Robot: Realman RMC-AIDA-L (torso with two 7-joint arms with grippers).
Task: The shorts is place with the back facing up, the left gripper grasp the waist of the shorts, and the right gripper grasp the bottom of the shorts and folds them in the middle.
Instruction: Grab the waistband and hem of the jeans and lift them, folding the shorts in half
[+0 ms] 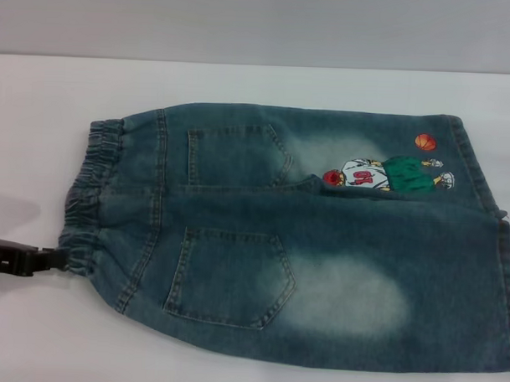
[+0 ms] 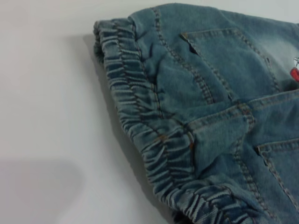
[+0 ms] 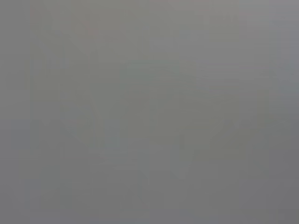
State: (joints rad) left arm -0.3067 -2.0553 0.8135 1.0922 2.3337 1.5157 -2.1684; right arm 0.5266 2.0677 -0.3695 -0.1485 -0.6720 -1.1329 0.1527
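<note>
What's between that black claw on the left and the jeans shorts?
Nothing. In the head view the left gripper already meets the waist of the shorts at its near corner; no gap shows.

No legible text; shorts [image 1: 303, 243] print number unreadable

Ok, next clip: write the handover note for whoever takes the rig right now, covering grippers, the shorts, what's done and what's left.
Left gripper: at the near corner of the waist of the shorts, fingertips at the ruched band; whether it is clamped is unclear.
Right gripper: not in view; its wrist camera shows only blank grey.
Shorts: flat on the white table, back pockets up, waist toward the robot's left, bottom of the shorts toward its right.
Done: shorts laid out, left gripper at the waist.
Left: grasp the hems, fold in the middle.
</note>
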